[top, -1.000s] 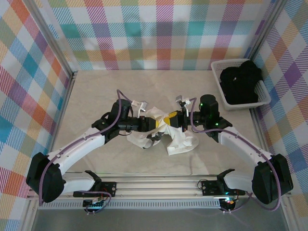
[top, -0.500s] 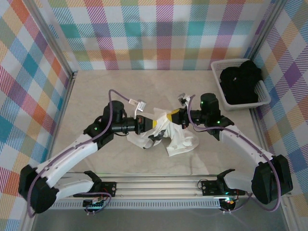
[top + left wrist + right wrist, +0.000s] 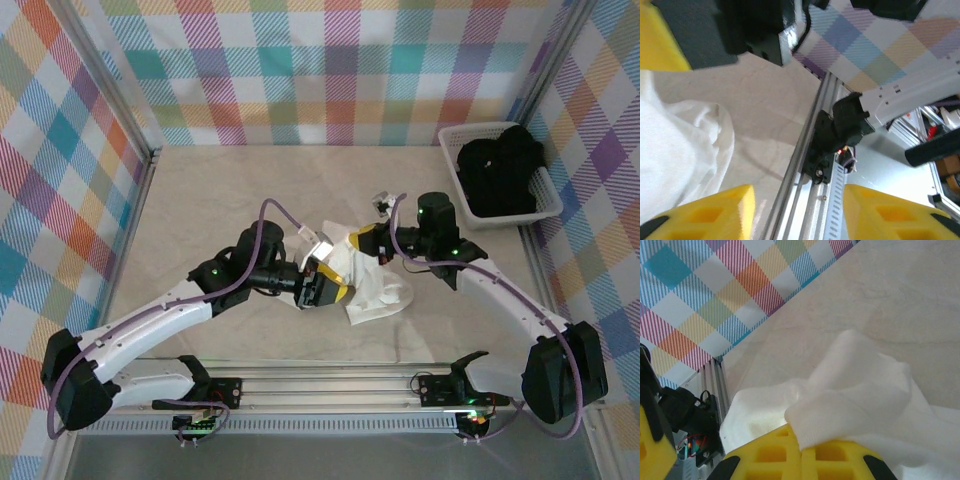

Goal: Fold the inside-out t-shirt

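Inside-out t-shirt, thin white cloth, lies crumpled at frame centre on the beige marbled tabletop, partly hidden by both arms. Right hand is clamped on a soft fold. Left hand, fingers apart, sits higher than before. White lattice basket holding a black garment, upper right.

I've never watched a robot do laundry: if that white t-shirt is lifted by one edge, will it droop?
Probably: the white t-shirt lies crumpled in soft folds, so it looks floppy. The bit pinched in the right end effector bunches and drapes, suggesting thin, light cloth. Pushed, it would likely wrinkle.
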You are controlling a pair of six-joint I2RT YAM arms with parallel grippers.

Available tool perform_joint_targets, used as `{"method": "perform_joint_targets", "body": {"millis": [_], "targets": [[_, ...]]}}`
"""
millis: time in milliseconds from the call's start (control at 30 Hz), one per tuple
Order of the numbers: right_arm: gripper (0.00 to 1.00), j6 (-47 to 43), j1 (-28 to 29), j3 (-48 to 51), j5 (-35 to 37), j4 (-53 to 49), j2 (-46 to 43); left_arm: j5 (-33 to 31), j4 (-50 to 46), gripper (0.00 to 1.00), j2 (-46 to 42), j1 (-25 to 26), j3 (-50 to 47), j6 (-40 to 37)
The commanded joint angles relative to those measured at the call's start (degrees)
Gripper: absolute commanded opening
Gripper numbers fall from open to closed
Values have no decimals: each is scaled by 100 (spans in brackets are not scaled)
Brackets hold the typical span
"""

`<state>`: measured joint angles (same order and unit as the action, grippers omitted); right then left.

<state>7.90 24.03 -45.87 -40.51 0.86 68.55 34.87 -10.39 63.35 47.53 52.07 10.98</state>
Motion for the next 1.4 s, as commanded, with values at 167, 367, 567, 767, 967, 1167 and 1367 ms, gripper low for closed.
{"method": "perform_joint_targets", "body": {"millis": [167, 367, 567, 767, 967, 1167, 1367], "targets": [[0, -221, -39, 330, -516, 589, -235, -1639, 11, 63, -135, -840, -185, 1345], [0, -398, -41, 579, -602, 861, -367, -1447, -46, 66, 511, -1243, -83, 2052], [0, -399, -39, 653, -613, 993, -378, -518, 667, 66, 1338, -1178, -59, 2527], [0, -302, -40, 632, -291, 938, -516, -38, 1114, 26, 1690, -1038, -28, 2622], [2, -61, -20, 480, 1251, -86, -767, -488, 1744, 0, 22, -1290, -453, 1648], [27, -449, 537, 274, 1948, -722, -925, -216, 2661, 1, -922, -1281, -873, 659], [42, -776, 591, 163, 1663, -977, -1536, -19, 2437, 7, -787, -1273, -820, 76]]}}
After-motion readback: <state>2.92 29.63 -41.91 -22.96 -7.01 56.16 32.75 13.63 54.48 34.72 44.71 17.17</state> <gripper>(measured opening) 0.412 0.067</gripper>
